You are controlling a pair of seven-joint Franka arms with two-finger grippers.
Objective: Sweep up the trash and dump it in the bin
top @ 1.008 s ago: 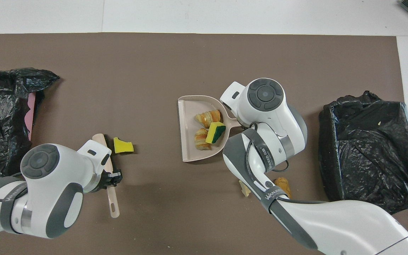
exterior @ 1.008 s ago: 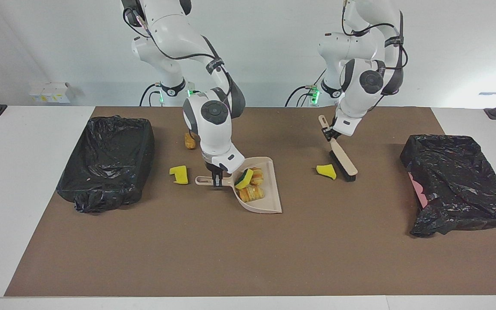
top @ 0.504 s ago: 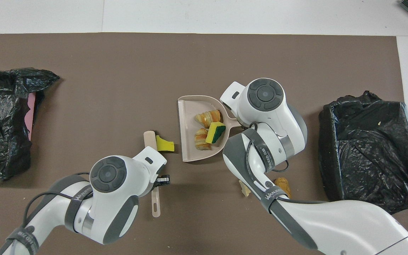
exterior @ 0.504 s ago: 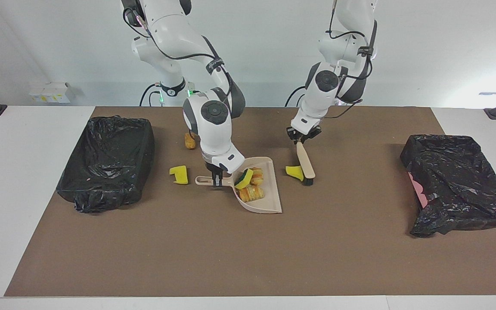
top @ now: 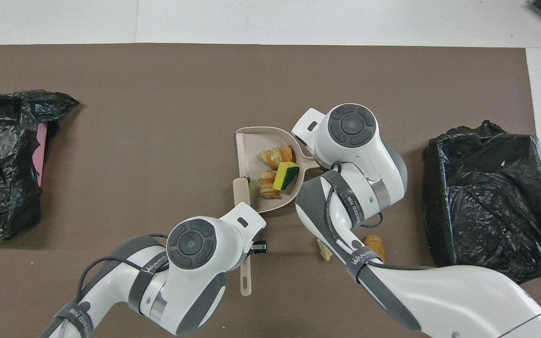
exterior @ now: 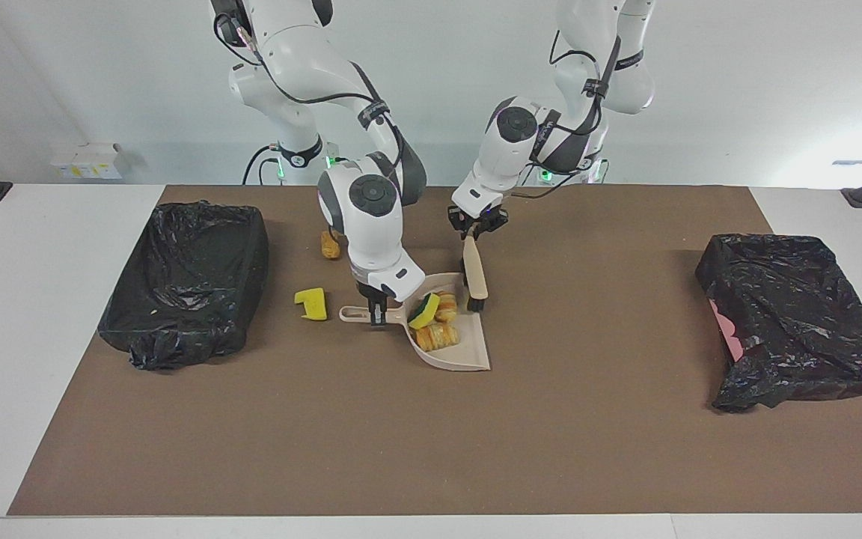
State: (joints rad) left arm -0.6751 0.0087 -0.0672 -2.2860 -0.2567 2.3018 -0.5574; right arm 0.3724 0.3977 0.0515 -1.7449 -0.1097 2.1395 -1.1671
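My right gripper (exterior: 377, 313) is shut on the handle of the beige dustpan (exterior: 470, 358), which rests flat on the brown mat. Trash lies in the pan (top: 251, 141): a yellow-green sponge chunk (exterior: 425, 311) and two bread-like lumps (top: 275, 155). My left gripper (exterior: 476, 228) is shut on the brush (exterior: 474, 273), whose head (top: 241, 190) stands at the pan's open mouth. Only a yellow sliver of a sponge chunk (top: 251, 186) shows between brush and pan. Loose trash on the mat: a yellow sponge chunk (exterior: 312, 303) and a bread lump (exterior: 331, 244), both beside the right arm.
A black bag-lined bin (exterior: 184, 277) stands at the right arm's end of the table, also seen from overhead (top: 486, 197). A second black bag-covered bin (exterior: 798, 322) lies at the left arm's end. The brown mat (exterior: 431, 449) stretches away from the robots.
The left arm has swept the brush and a yellow sponge chunk across the mat toward the right arm's end, up to the dustpan's mouth. The right arm and dustpan have stayed put.
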